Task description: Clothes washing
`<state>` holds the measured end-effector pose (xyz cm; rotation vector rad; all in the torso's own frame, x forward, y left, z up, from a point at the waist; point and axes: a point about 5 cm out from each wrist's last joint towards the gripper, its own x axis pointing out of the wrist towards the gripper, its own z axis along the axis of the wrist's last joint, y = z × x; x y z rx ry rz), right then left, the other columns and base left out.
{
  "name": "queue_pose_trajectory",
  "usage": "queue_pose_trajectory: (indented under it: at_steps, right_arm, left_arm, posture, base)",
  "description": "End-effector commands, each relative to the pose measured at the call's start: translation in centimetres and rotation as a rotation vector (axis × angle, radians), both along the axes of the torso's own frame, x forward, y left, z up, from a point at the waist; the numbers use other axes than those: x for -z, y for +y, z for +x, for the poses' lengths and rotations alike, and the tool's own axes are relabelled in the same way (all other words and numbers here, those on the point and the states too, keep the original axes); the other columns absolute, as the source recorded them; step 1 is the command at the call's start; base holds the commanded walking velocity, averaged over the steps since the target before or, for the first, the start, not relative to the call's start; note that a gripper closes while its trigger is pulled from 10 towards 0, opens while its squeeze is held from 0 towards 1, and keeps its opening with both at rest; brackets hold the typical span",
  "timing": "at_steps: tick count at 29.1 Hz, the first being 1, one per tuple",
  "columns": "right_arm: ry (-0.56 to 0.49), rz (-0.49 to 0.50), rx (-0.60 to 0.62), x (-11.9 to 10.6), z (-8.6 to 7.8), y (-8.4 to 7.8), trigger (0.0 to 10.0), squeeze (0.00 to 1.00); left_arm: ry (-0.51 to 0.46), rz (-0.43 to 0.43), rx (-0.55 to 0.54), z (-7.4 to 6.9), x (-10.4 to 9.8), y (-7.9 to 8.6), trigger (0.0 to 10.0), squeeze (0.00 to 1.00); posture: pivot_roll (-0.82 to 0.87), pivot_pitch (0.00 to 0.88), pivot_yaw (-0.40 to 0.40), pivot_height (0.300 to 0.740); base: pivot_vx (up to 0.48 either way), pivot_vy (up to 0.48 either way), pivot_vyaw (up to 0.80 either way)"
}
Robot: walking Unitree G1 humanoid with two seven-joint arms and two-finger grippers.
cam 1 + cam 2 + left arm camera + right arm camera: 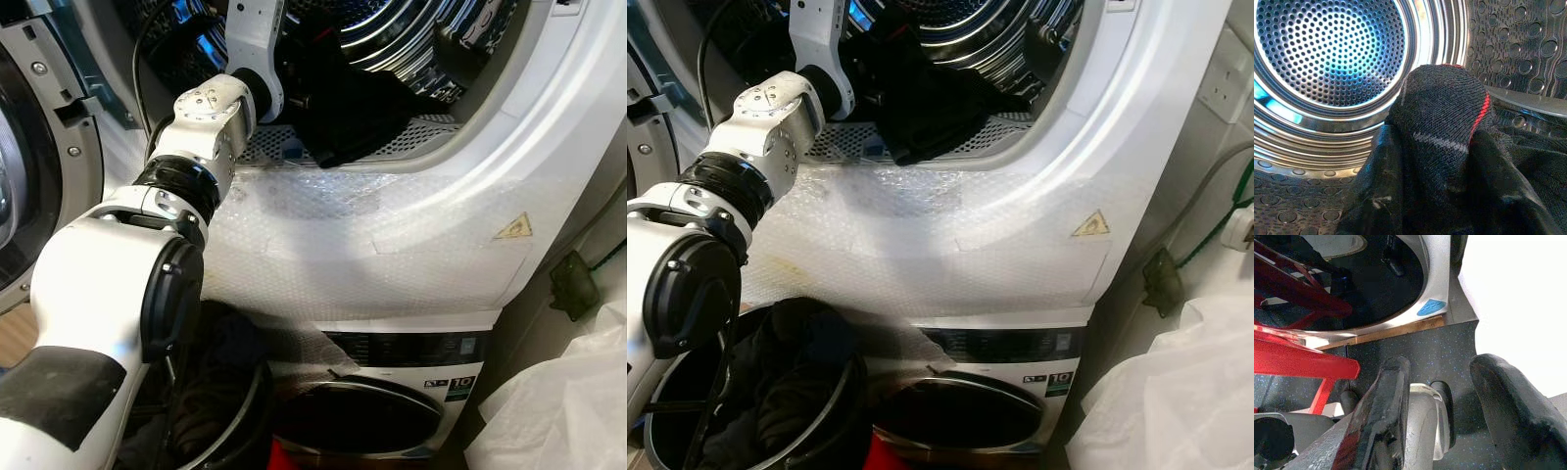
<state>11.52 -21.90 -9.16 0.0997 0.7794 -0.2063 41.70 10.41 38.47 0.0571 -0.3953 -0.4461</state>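
Note:
My left arm (211, 113) reaches up into the open drum (1327, 49) of the upper machine. Inside the drum, my left gripper (1440, 142) is shut on a dark sock (1444, 98) with a red seam and a grey stripe. The sock bulges up between the two black fingers (1376, 186). More dark clothing (353, 108) drapes over the drum's lower rim beside the wrist. My right gripper (1442, 369) hangs low near the floor, open, with nothing between its fingers.
The machine's front panel (372, 235) is covered in bubble wrap. Its round door (29, 147) stands open at the left. A black basket (774, 392) of dark clothes sits below, next to the lower machine's door (362, 416). White plastic bags (568, 401) lie at the right.

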Motion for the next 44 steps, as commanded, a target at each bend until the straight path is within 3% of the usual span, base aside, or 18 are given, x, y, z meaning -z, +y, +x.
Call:
queue_pose_trajectory:
  at_steps: [1,11,12,15,24,28,33,36,37,38,41,42,44]
  right_arm:
    - [0.016,0.02,-0.002,0.3,-0.6,0.7,10.0,0.0]
    - [0.016,0.02,-0.002,0.3,-0.6,0.7,10.0,0.0]
    - [0.011,0.018,-0.019,0.2,-0.2,0.6,10.0,0.0]
    - [0.004,0.014,-0.043,0.0,0.2,0.4,10.0,0.0]
    - [0.003,0.016,-0.041,0.1,0.1,0.6,10.0,0.0]
    - [0.006,0.017,-0.048,0.1,0.2,0.7,10.0,0.0]
    - [0.003,0.015,-0.046,0.1,0.2,0.6,10.0,0.0]
    - [0.001,0.016,-0.042,0.1,0.1,0.7,10.0,0.0]
    - [0.001,0.017,-0.04,0.1,0.0,0.7,10.0,0.0]
    - [0.001,0.018,-0.039,0.1,0.0,0.8,10.0,0.0]
    - [0.001,0.018,-0.039,0.1,0.0,0.7,10.0,0.0]
    - [0.001,0.018,-0.04,0.1,0.0,0.8,10.0,0.0]
    - [0.001,0.019,-0.042,0.1,0.0,0.8,10.0,0.0]
  left_arm:
    - [0.005,0.01,-0.013,0.0,-0.3,0.1,10.0,0.72]
    - [0.005,0.009,-0.013,0.0,-0.3,0.1,10.0,0.72]
    - [0.008,0.033,-0.006,0.0,-0.2,0.5,10.0,1.0]
    - [0.01,0.064,-0.034,0.1,-0.2,1.4,10.0,1.0]
    - [-0.028,0.063,-0.095,0.0,-0.9,1.4,10.0,1.0]
    - [-0.014,0.044,-0.226,0.2,-1.1,2.4,10.0,1.0]
    - [-0.032,0.076,-0.161,0.1,-1.1,1.5,10.0,1.0]
    - [-0.047,0.095,0.033,-0.4,-1.0,-0.2,10.0,1.0]
    - [-0.083,0.15,0.123,-0.8,-1.1,-1.3,10.0,1.0]
    - [-0.093,0.162,0.14,-0.9,-1.2,-1.5,10.0,1.0]
    - [-0.117,0.179,0.117,-0.9,-1.5,-1.7,10.0,1.0]
    - [-0.146,0.165,0.05,-1.0,-2.2,-1.4,8.8,1.0]
    - [-0.197,0.125,-0.042,-1.1,-3.4,-1.1,8.4,1.0]
  posture:
    - [-0.28,0.067,0.157,0.74]
    - [-0.28,0.067,0.157,0.74]
    - [-0.25,0.058,0.125,0.74]
    - [-0.25,0.058,0.125,0.74]
    - [-0.25,0.064,0.128,0.74]
    - [-0.25,0.07,0.127,0.74]
    - [-0.25,0.071,0.129,0.74]
    - [-0.25,0.072,0.13,0.74]
    - [-0.25,0.074,0.13,0.74]
    - [-0.25,0.074,0.13,0.74]
    - [-0.25,0.075,0.129,0.74]
    - [-0.25,0.075,0.129,0.74]
    - [-0.24,0.074,0.129,0.74]
  base:
    - [0.0,0.0,0.0]
    - [0.0,0.0,0.0]
    - [0.0,0.0,0.0]
    - [0.0,0.0,0.0]
    - [0.0,0.0,0.0]
    - [0.0,0.0,0.0]
    - [0.0,0.0,0.0]
    - [0.0,0.0,0.0]
    - [0.0,0.0,0.0]
    - [0.0,0.0,0.0]
    - [0.0,0.0,0.0]
    - [0.0,0.0,0.0]
    - [0.0,0.0,0.0]
